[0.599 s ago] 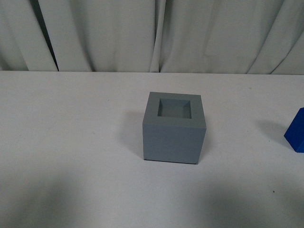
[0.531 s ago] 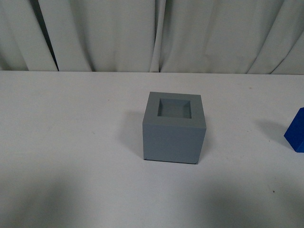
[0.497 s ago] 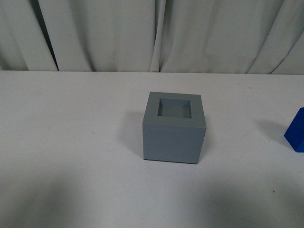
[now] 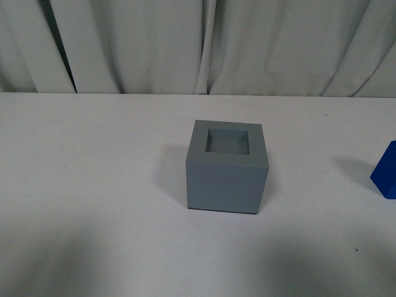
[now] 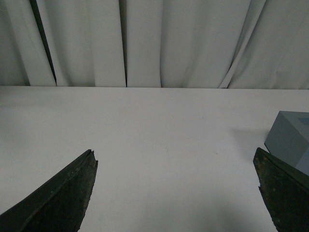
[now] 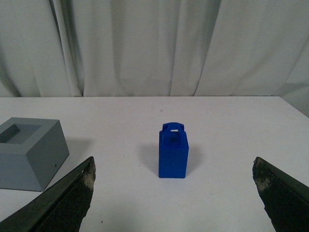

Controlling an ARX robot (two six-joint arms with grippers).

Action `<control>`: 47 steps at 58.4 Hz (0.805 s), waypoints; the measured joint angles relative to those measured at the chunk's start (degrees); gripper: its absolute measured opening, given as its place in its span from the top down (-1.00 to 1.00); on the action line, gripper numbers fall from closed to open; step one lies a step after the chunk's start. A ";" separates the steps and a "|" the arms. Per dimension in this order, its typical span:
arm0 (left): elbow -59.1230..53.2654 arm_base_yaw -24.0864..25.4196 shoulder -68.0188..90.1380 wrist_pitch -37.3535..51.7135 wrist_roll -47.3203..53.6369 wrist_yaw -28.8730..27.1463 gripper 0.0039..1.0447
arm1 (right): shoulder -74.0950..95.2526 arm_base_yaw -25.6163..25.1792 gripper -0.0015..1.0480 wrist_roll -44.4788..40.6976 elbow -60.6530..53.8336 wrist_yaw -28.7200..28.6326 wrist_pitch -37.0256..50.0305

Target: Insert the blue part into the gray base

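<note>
Currently, the blue part (image 6: 173,152) stands upright on the desk (image 4: 93,185), well apart from the gray base (image 4: 227,179). It looks rigid, light and smooth; grip its flat sides. The right hand (image 6: 174,163) is spread and empty, the left hand (image 5: 175,157) likewise.

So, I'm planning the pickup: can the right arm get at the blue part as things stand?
Probably yes. The blue part stands upright straight ahead of the open right fingers, with only bare table between them, and the gray base sits apart from it.
</note>
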 joint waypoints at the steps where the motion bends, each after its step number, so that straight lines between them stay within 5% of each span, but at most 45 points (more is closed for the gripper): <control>1: 0.00 0.02 0.00 0.00 0.00 0.00 -0.88 | 0.00 0.00 -0.83 0.00 0.00 0.00 0.00; 47: 0.00 0.00 0.00 0.00 0.00 0.00 -0.88 | 0.00 0.00 -0.83 0.00 0.00 0.00 0.00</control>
